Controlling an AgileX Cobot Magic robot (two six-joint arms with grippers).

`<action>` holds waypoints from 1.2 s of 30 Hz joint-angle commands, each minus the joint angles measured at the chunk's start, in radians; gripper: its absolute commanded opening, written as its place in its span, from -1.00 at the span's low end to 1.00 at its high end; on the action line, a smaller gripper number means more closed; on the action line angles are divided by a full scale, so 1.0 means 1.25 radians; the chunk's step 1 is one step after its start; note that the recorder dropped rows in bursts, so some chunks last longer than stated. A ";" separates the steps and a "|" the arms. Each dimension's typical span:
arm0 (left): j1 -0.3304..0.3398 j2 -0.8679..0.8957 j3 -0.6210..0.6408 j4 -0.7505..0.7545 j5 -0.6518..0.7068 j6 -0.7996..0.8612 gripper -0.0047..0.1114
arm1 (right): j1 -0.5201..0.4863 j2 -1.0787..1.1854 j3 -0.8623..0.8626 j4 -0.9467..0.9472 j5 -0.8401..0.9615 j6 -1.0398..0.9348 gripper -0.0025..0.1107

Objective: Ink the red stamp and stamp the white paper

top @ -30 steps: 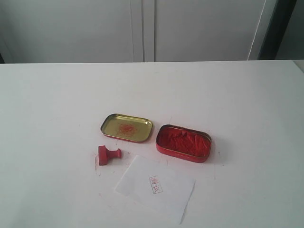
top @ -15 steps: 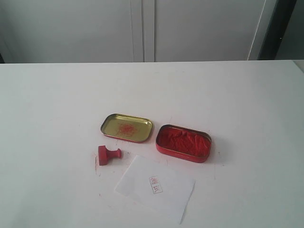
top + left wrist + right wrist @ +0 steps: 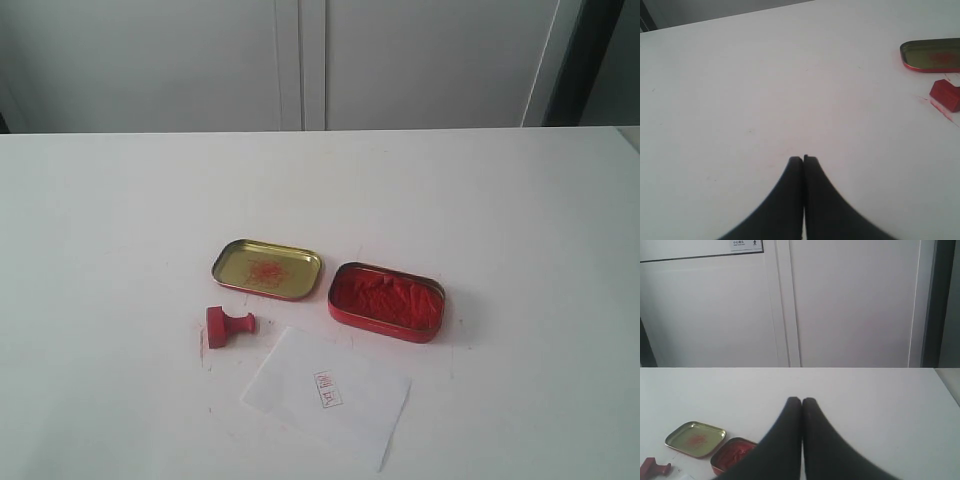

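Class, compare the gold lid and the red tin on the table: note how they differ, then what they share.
The gold lid is gold inside with a faint red smear; the red tin is packed with red paste. The gold lid is shallower than the red tin. The gold lid lies left of the red tin in the exterior view. Both are rounded rectangles, open side up.

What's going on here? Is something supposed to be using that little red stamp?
Nothing is being handled right now. The red stamp lies on its side on the table, near the white paper, which already bears a small red mark. Behind them the red ink tin sits open, with its gold lid beside it. The left gripper and right gripper are both shut and empty, away from these things.
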 commanded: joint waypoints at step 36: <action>0.002 -0.003 0.003 -0.002 -0.003 0.002 -0.92 | -0.006 -0.004 0.046 0.175 0.006 -0.295 -0.96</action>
